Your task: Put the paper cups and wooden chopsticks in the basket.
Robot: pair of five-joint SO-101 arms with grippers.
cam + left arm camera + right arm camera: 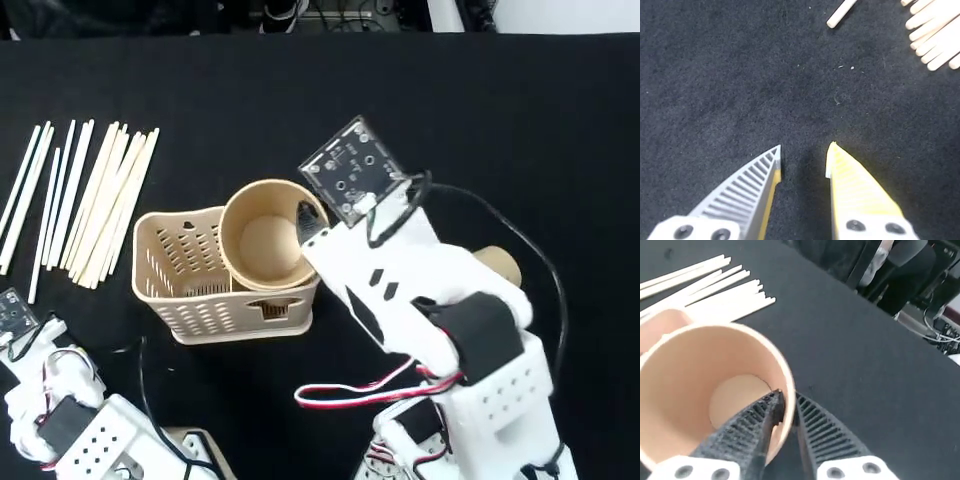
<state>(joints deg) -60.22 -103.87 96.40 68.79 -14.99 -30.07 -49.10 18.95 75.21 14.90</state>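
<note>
Gripping the rim of a tan paper cup (262, 240), my right gripper (788, 399) was clamped on the cup's wall, with one black ribbed finger (752, 417) inside and the other outside. Seen from the high view, the cup stood mouth-up over the right end of the beige perforated plastic basket (180, 265) and overlapped the basket's rim. I could not tell whether its bottom sat inside or hung above, because the cup itself hid that part. My white right arm (430, 290) covered most of the jaws from above, leaving a dark tip at the cup's edge. Behind that arm a rounded tan shape (497, 262) peeked out on the table, and too little of it showed to say what it was.

Pale wooden chopsticks (95, 200) lay loose in a fan on the black cloth table (500, 120), left of the basket and apart from it, a few cut off at the frame's edge. My left gripper (804, 149) hung over bare cloth with its grey and yellow fingers spread and nothing between them. Some blunt chopstick ends lay near, ahead of it, their lengths cut off
</note>
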